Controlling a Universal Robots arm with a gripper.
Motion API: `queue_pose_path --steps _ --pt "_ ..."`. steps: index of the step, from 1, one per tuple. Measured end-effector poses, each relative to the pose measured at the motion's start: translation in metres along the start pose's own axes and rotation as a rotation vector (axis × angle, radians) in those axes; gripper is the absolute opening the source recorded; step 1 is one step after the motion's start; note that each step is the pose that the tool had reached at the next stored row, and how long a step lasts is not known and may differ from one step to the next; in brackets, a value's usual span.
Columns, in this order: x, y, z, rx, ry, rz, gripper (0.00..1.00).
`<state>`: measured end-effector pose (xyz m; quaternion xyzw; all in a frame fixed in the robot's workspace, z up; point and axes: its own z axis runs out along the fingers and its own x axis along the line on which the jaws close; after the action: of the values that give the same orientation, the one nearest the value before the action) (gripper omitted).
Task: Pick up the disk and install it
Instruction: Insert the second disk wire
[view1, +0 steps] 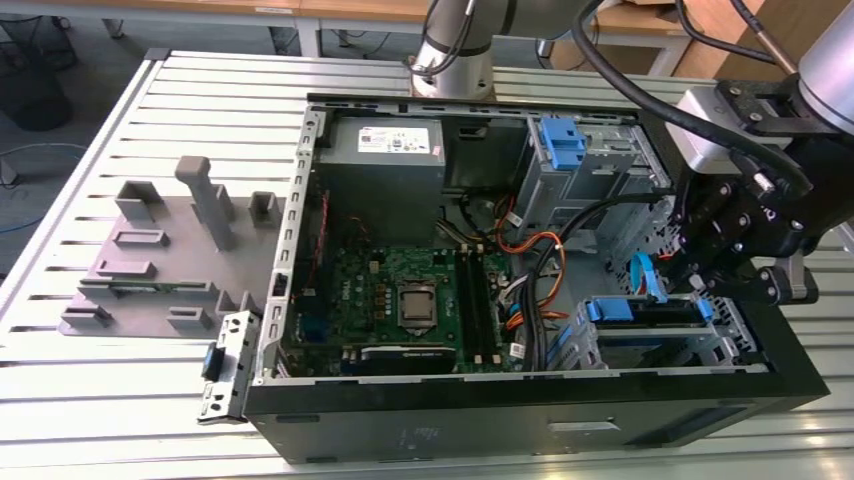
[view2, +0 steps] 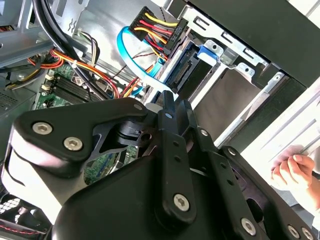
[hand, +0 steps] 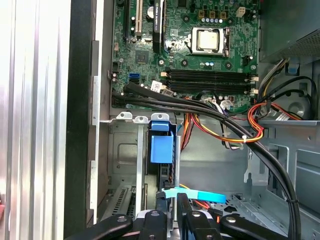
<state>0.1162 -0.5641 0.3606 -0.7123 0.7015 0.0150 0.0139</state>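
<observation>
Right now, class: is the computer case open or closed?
Open. The computer case has no side panel, so the motherboard and cables show.

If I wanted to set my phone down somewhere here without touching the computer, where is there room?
The slatted metal table is bare along the exterior view's left edge and in front of the grey fixture block. Behind it, toward the arm's base, is also bare. Inside the computer case it is crowded: motherboard, cables, drive cages and the gripper.
</observation>
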Motion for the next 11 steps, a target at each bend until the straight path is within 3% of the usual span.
queue_pose_path --steps 3,4,5,11 --pt "0.0000 0.0000 -0.0002 0.0000 0.0000 0.000 0.24" --pt "0.0000 0.0000 -0.0002 0.0000 -0.0001 0.000 0.31" --pt "-0.0004 0.0000 -0.0003 0.0000 0.0003 0.000 0.31" --pt "-0.0085 -0.0002 0.0002 0.0000 0.0001 0.000 0.31"
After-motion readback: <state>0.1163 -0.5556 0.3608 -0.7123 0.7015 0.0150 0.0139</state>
